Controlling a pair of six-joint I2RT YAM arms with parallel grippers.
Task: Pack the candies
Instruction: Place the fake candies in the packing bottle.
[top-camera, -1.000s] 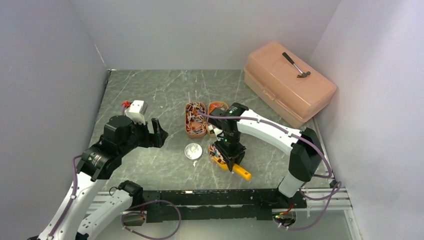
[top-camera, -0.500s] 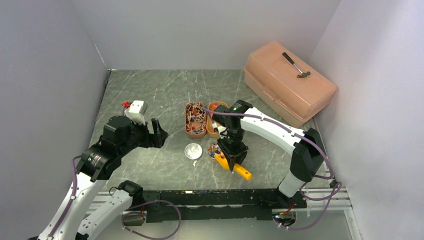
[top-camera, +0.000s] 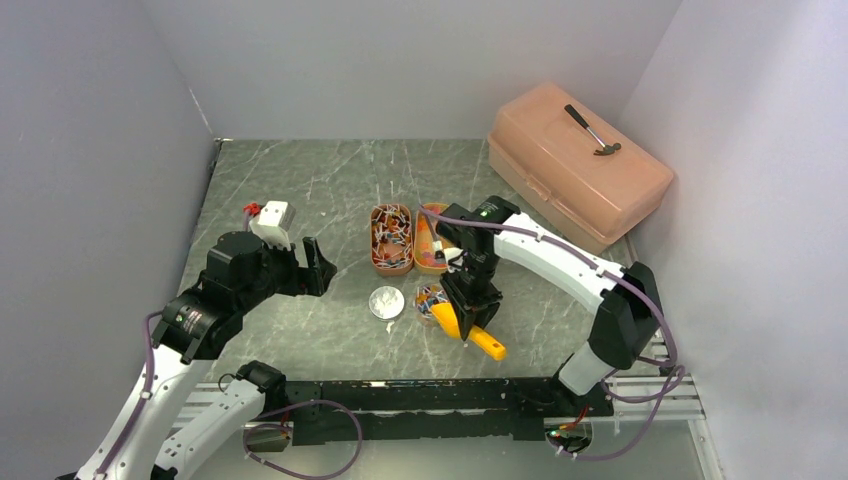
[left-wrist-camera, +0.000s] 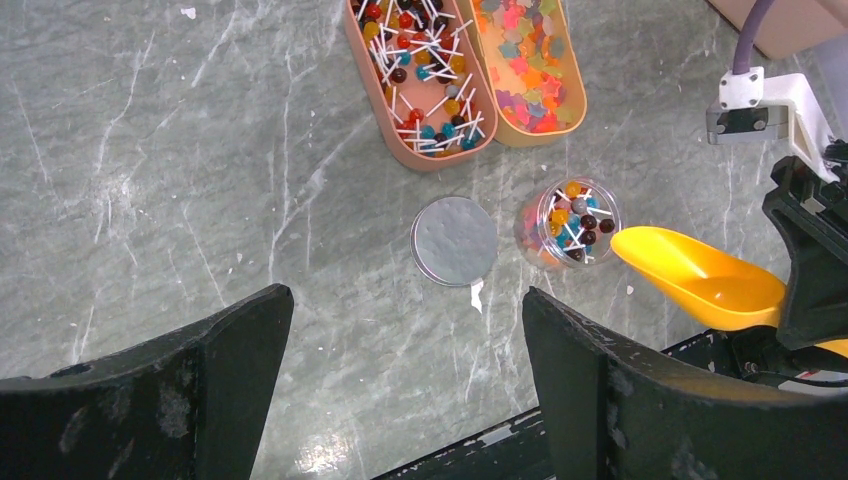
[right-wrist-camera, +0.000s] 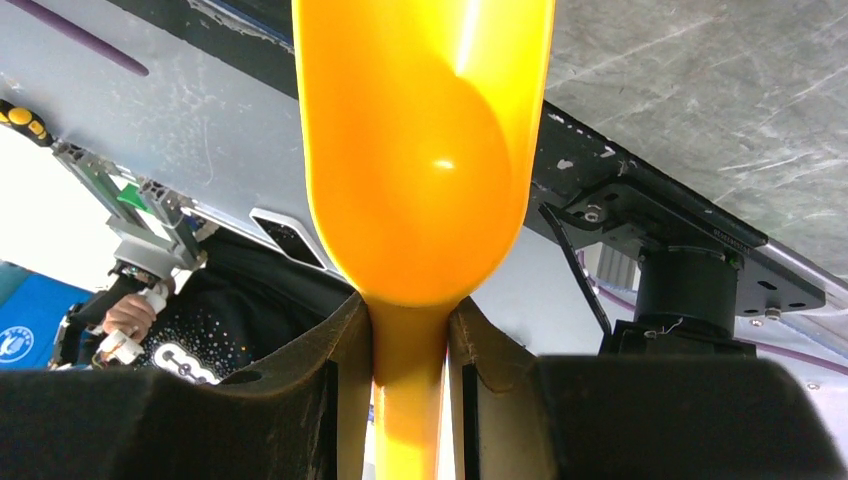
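Nearest the bases, R gripper (top-camera: 466, 318) is pinching the handle of an orange-yellow scoop (top-camera: 470, 333), w/ fingers (right-wrist-camera: 340, 370) pressing it from both sides. Scoop bowl is pointing twd a small clear jar (left-wrist-camera: 528, 228), its tip just beside the rim; touching or not, can't tell. Jar is standing upright, uncapped, holding some of the candies (left-wrist-camera: 572, 212): round sweets on white sticks, plus colored bits lower down. Round lid (top-camera: 386, 301) is lying flat just L of the jar, apart from it. L gripper (top-camera: 305, 268) is hovering over the table's (top-camera: 300, 180) L side w/ jaws spread wide. Farther back, two oblong orange trays are sitting side by side: L tray (left-wrist-camera: 430, 163) is holding more stick sweets, R tray (left-wrist-camera: 578, 85) gummy pieces in pink, orange, yellow. A white box (top-camera: 274, 222) is mounted on the L arm's wrist. Far R, a peach toolbox (top-camera: 560, 180) is carrying a hammer (top-camera: 592, 130).
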